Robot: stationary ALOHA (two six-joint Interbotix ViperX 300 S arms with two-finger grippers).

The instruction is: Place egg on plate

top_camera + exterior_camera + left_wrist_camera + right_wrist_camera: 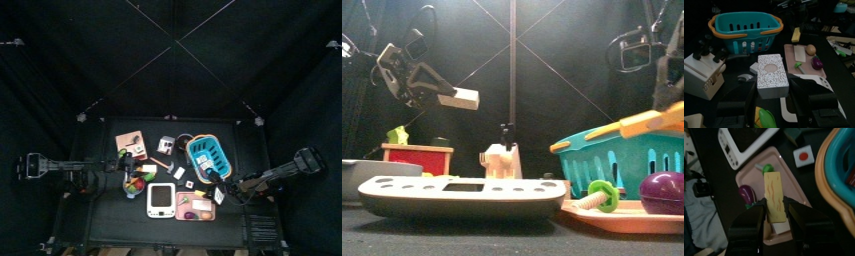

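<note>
Black cluttered table; right gripper clamps yellow wooden block over peach board, left gripper holds speckled white box, brown egg untouched

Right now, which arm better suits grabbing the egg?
Probably right: the right tool hangs over the board with the egg, though holding a yellow block; the left tool holds a white box farther off.

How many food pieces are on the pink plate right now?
2 on the pink plate: a tan egg at one end, a purple eggplant beside it. In the right wrist view the held yellow block covers part, so another could be hidden.
</note>
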